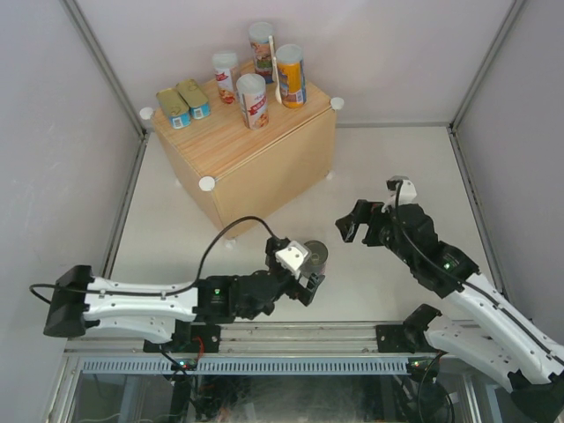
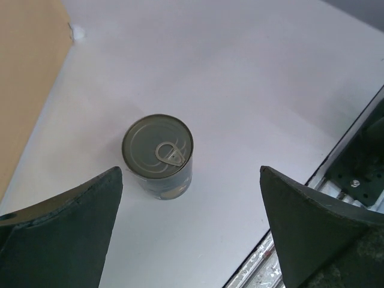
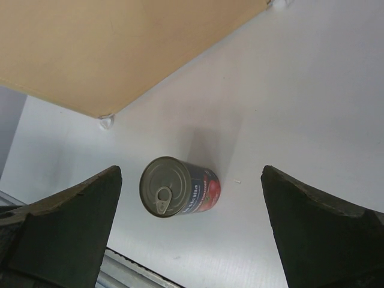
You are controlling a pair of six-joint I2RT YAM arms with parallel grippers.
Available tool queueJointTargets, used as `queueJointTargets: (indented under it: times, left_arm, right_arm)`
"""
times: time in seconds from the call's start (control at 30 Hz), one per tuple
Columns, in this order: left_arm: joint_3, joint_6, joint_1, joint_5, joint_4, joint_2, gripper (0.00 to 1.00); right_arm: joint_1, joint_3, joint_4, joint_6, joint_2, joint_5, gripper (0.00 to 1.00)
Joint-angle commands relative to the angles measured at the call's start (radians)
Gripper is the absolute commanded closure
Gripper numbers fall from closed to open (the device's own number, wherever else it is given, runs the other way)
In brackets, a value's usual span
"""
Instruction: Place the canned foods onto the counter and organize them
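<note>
left claw (image 2: pixel 191 173): spread wide and empty, hanging over the dark can (image 2: pixel 158 155), which sits ahead of my fingers rather than between them.
right claw (image 3: pixel 191 171): also wide open, holding nothing, raised off to the right of the same can.
dark can: upright on the white floor (image 1: pixel 388 167), pull-tab up, near the counter (image 1: pixel 238 145) but not on it. It is the only can left off.
counter top: two tins (image 1: pixel 183 103) lie side by side at the left, and four tall cans (image 1: pixel 253 101) are grouped at the back. The front corner is bare wood.
risk, tipping: if I come down off-centre, one finger could catch the rim and knock the can over, and it may roll.
risk, clash: both my claws face this one can. If both reach for it, the arms could meet.
risk, lift: if I carry too low, the can could strike the counter's side or a corner knob.
risk, placing: setting it down among the tall cans could topple one, so the bare front looks safer.
hidden: from above, my left claw covers part of the can.
hard to read: the label shows dark and red from the right wrist, but the lettering is too small.
unknown: I cannot tell the can's weight or how slippery its wall is.
</note>
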Motion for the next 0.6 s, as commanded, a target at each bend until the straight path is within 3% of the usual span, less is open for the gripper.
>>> queueJointTargets:
  times: [0.0,0.2,0.57]
  left_arm:
    - [0.002,-0.030,0.064,0.115,0.117,0.091,0.01]
    - [-0.010,-0.024,0.157,0.230,0.196,0.187,0.00]
    - [-0.030,-0.003,0.239,0.255,0.247,0.287,0.00]
  right_arm:
    - [-0.005,0.008,-0.015,0.025,-0.047,0.021,0.01]
    - [-0.005,0.008,-0.038,0.026,-0.064,0.020,0.02]
    - [-0.005,0.008,-0.042,0.013,-0.092,0.016,0.02]
